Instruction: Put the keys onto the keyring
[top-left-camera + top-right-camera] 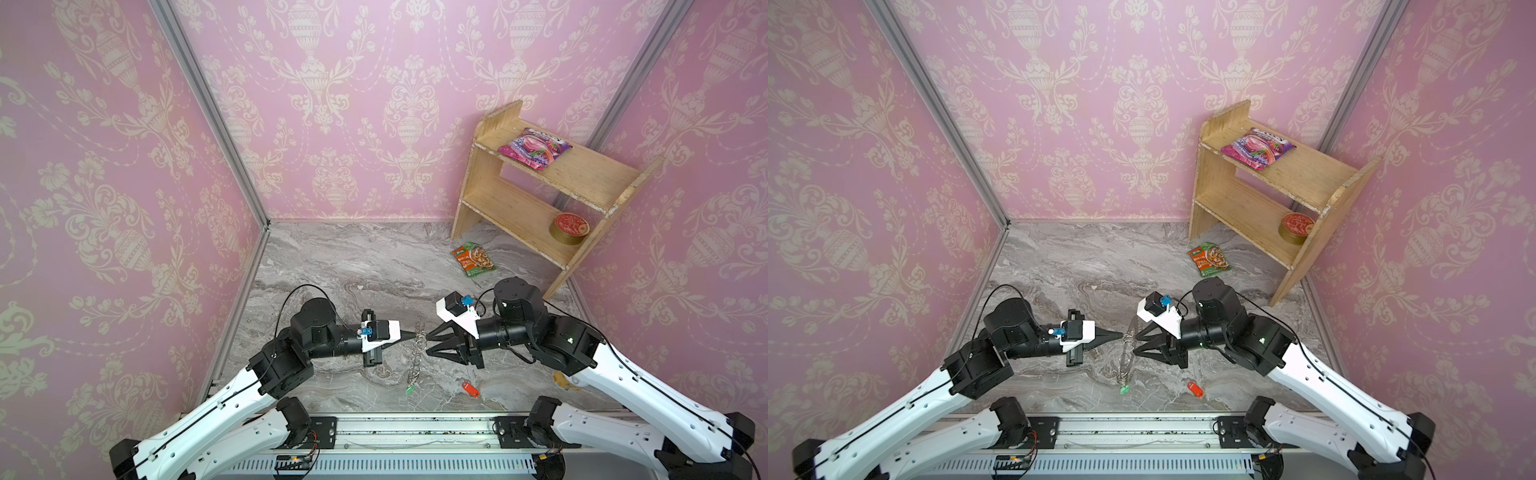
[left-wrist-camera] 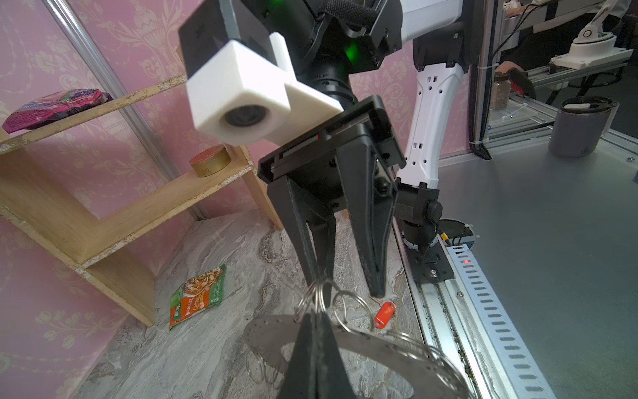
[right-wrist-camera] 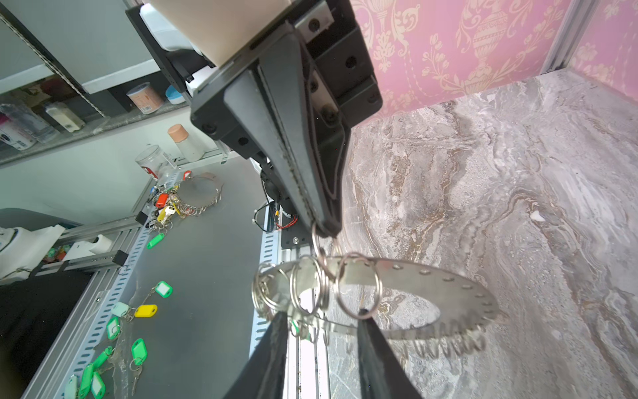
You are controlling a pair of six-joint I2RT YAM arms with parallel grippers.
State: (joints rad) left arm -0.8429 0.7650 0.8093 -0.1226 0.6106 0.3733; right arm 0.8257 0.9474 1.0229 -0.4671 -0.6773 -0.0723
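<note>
Grey marbled table (image 1: 332, 266) spreads beneath the left hand (image 1: 410, 337), clamped on the keyring (image 3: 421, 278); the right hand (image 1: 428, 343) faces it, spread apart; pink patterned walls (image 1: 353, 104) stand beyond both.

White arms (image 1: 224, 401) with black joints (image 1: 316, 322), cables (image 1: 284, 301), left tool (image 1: 409, 337) and right tool (image 1: 428, 344).
</note>
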